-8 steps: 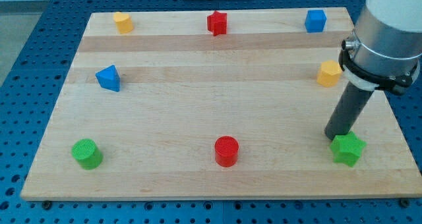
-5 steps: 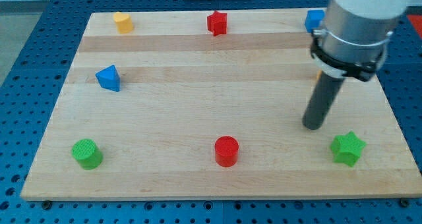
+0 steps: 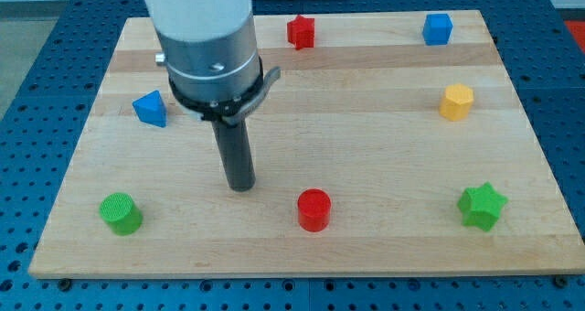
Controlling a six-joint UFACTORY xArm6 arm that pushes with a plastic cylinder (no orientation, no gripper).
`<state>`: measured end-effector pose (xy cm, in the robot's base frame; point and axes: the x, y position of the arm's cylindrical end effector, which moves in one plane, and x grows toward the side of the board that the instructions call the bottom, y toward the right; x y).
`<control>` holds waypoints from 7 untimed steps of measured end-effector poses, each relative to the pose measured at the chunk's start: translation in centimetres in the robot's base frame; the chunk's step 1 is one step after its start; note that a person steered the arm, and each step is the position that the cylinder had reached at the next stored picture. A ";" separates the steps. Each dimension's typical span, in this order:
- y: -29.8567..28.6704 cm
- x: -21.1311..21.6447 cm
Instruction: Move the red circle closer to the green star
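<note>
Nearest the view's bottom on the tabletop (image 3: 366,256) sit the green cylinder (image 3: 121,212), the red circle (image 3: 313,209) and the green star (image 3: 482,207), the circle well apart from the star on the right. My tip (image 3: 241,185) rests just up and left of the red circle, not touching it. There is no claw, only a rod. Farther back lie the blue triangle (image 3: 150,108) and yellow hexagon (image 3: 456,101), then the red star (image 3: 301,31) and blue cube (image 3: 438,28).

My tip (image 3: 241,187) left of red circle (image 3: 313,209)
</note>
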<state>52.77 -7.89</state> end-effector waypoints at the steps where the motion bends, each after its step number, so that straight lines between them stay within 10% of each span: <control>1: 0.0 2.9; 7: 8.1 4.6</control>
<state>57.37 0.19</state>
